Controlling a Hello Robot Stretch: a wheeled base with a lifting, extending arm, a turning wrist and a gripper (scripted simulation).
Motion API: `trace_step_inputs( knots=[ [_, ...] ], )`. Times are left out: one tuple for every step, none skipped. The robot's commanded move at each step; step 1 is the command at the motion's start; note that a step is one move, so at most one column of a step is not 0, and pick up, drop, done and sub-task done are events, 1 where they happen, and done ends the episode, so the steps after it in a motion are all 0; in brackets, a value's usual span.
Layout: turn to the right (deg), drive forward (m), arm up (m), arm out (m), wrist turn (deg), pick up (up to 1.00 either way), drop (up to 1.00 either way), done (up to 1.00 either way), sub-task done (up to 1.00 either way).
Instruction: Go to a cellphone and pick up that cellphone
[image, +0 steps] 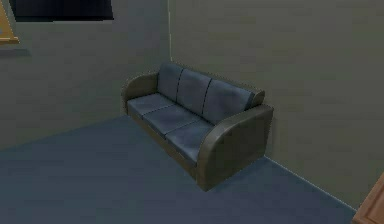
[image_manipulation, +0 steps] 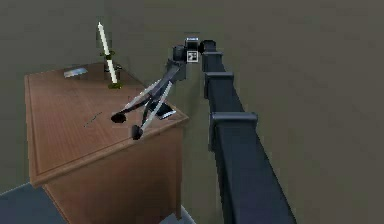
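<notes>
Desk: a wooden desk (image_manipulation: 70, 130) stood at nine o'clock in the arm side view.
Candle: a white candle (image_manipulation: 102, 45) stood upright near the desk's far edge.
Cellphone: a flat grey slab (image_manipulation: 74, 72) lay on the desk, at ten o'clock from the candle's foot.
Jaws: seen against the desk top at five o'clock from the candle. They were open and held nothing.
Sofa: a dark blue sofa (image: 195, 110) stood against the wall.

Three-seat blue sofa (image: 195, 115) in the room corner, blue floor (image: 80, 180), perhaps a dark screen (image: 62, 8) upper left.
</notes>
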Motion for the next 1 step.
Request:
trace_step_inputs(
  knots=[
    [0.0,0.0,0.0,0.0,45.0,0.0,0.0,0.0,0.0]
  ],
)
